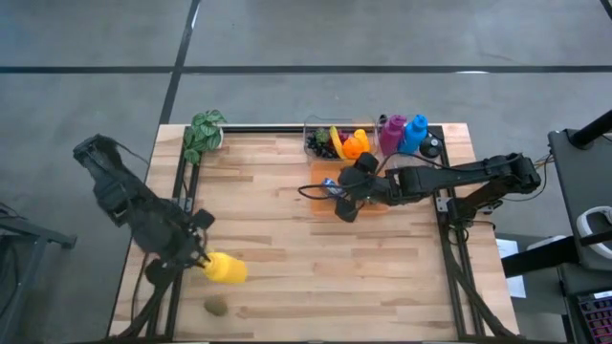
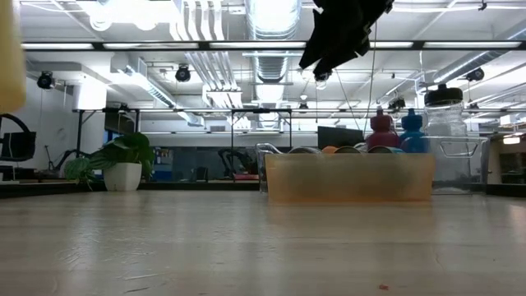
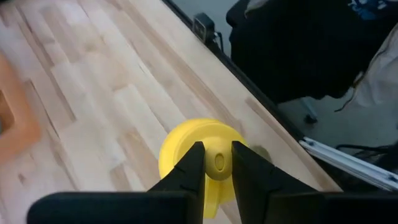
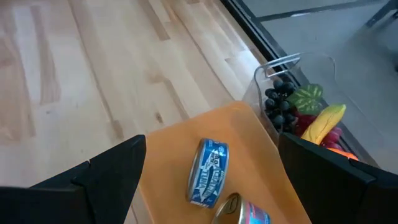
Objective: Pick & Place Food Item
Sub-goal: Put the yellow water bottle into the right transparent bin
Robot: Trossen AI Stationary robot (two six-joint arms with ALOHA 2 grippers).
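Yellow bottle held up, cans in the orange bin

The left gripper has its fingers closed on the yellow bottle, near the table's front left. The right gripper hangs over the orange bin, fingers wide apart and holding nothing. A blue can lies inside. The clear box holds toy fruit.

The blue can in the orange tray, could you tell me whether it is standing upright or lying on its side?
Lying on its side: the blue can shows its long printed wall facing up, flat on the orange tray.
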